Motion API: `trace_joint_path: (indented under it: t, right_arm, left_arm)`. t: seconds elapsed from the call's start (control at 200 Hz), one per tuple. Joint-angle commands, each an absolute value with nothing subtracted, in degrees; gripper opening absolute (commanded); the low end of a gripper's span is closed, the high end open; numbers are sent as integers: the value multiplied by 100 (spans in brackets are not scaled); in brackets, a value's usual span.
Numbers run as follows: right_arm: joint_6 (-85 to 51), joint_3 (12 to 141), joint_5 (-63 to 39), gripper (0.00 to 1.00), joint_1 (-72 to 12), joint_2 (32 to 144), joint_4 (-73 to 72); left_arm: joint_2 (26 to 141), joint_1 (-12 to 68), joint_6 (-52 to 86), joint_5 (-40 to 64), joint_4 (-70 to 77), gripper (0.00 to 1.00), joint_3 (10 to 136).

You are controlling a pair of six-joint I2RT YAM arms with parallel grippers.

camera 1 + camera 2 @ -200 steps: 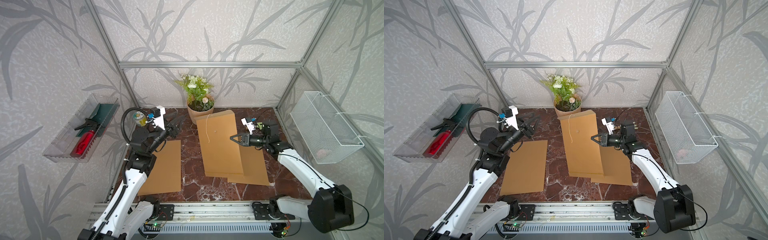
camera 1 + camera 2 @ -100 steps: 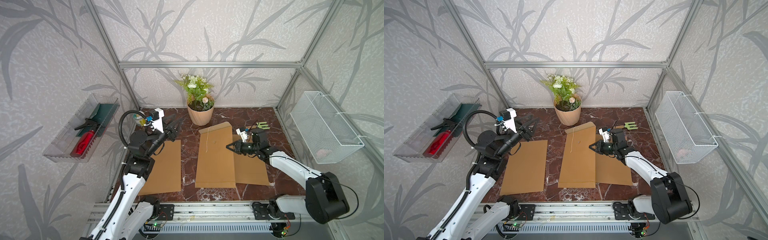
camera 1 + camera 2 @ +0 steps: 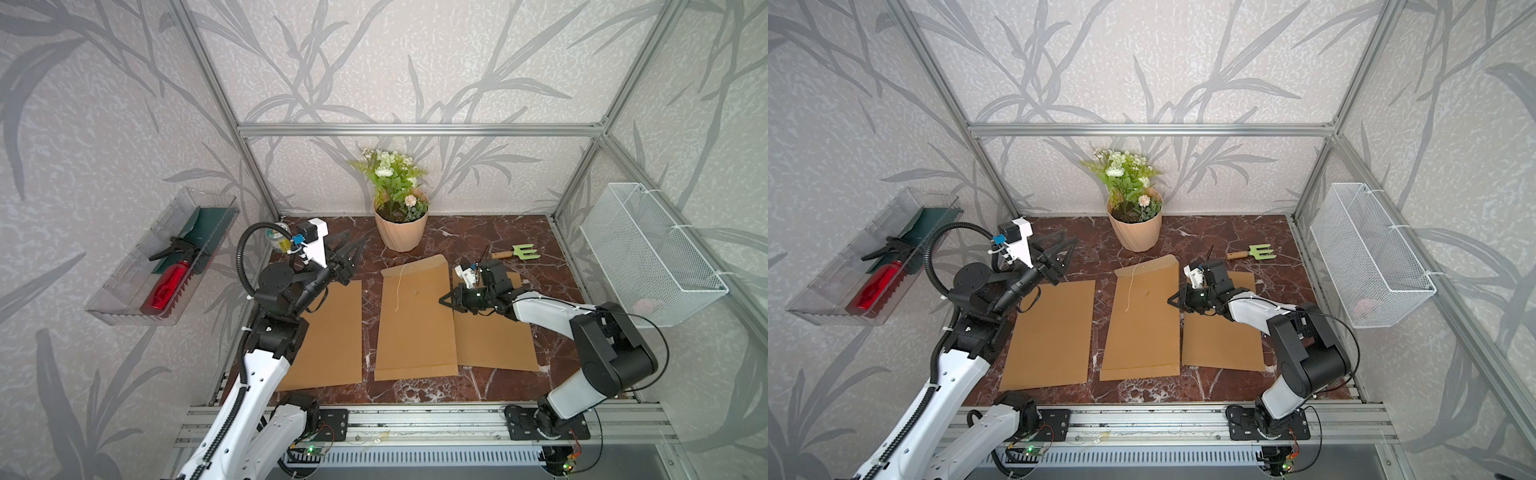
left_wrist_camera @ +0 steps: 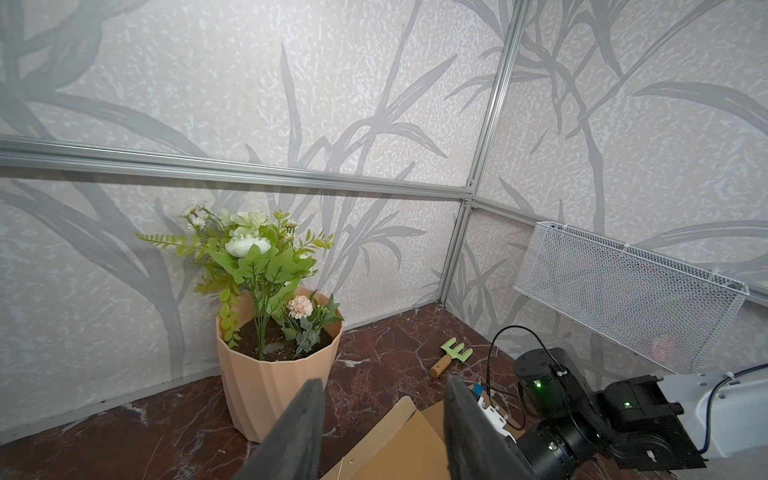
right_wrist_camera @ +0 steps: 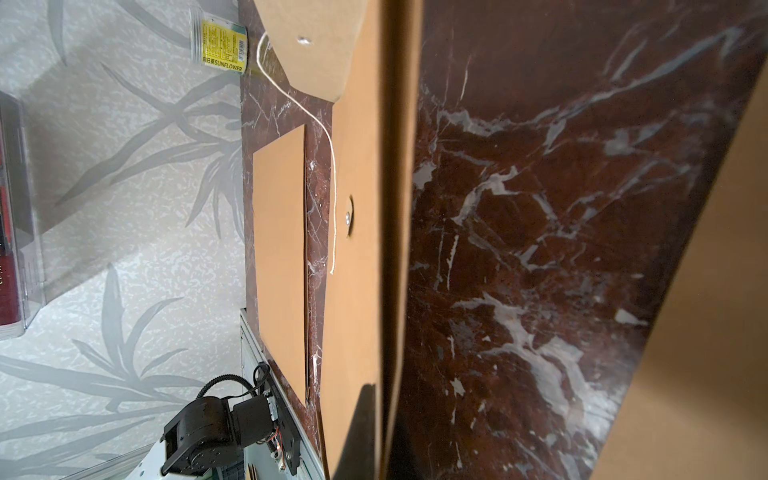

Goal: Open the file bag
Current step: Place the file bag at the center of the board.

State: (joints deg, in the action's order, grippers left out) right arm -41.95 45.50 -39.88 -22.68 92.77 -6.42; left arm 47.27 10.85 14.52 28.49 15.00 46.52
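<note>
**Right gripper pinches the file bag's edge; left gripper hangs open**

The flat brown kraft-paper file bag lies lengthwise in the middle of the dark red marble tabletop. Its flap is at the far end, and a thin white string trails loose across its face. The right gripper is at the bag's right long edge, about a third of the way down from the flap, with its jaws closed on that edge. In the right wrist view the bag shows nearly edge-on, its gripped side raised off the marble. The arm reaches in over a plain brown rectangular sheet lying just right of the bag.

The left gripper hangs well apart from the bag, above the far corner of a second plain brown sheet. Its jaws are parted and hold nothing, and its dark fingers show spread in the left wrist view.
</note>
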Motion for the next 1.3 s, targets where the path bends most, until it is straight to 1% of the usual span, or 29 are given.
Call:
trace_joint_path:
  t: [0.0, 0.23, 0.41, 0.535, 0.665, 0.765, 0.895, 1.05, 1.185, 1.295]
  right_arm:
    - [-4113, 4780, -3979, 0, -2295, 9492, -809]
    - [-4107, 4893, -4008, 0, -2329, 9822, -851]
    - [-4023, 4956, -3958, 5, -2346, 10104, -763]
    - [-3916, 5082, -3888, 14, -2342, 10177, -560]
    - [-3793, 5197, -3759, 29, -2347, 10158, -272]
    - [-3719, 5255, -3639, 38, -2347, 10093, -25]
    - [-3560, 5339, -3337, 45, -2340, 9939, 461]
    - [-3314, 5425, -2900, 47, -2342, 9809, 1145]
    - [-3305, 5372, -2591, 48, -2341, 9418, 1433]
    - [-3287, 5320, -2125, 49, -2305, 9032, 1783]
  left_arm:
    - [4674, 1055, 1380, 2855, 1607, 48, 4588]
    - [4692, 1057, 1396, 2865, 1634, 48, 4569]
    - [4720, 1055, 1418, 2871, 1704, 48, 4552]
    - [4748, 1055, 1444, 2883, 1718, 48, 4542]
    - [4763, 1055, 1472, 2874, 1731, 49, 4535]
    - [4802, 1055, 1527, 2891, 1749, 50, 4543]
    - [4901, 1055, 1613, 2905, 1737, 50, 4572]
    - [5064, 1055, 1750, 2985, 1723, 51, 4631]
    - [5238, 1056, 1886, 3097, 1711, 51, 4707]
    - [5482, 1072, 2229, 3253, 1700, 50, 4822]
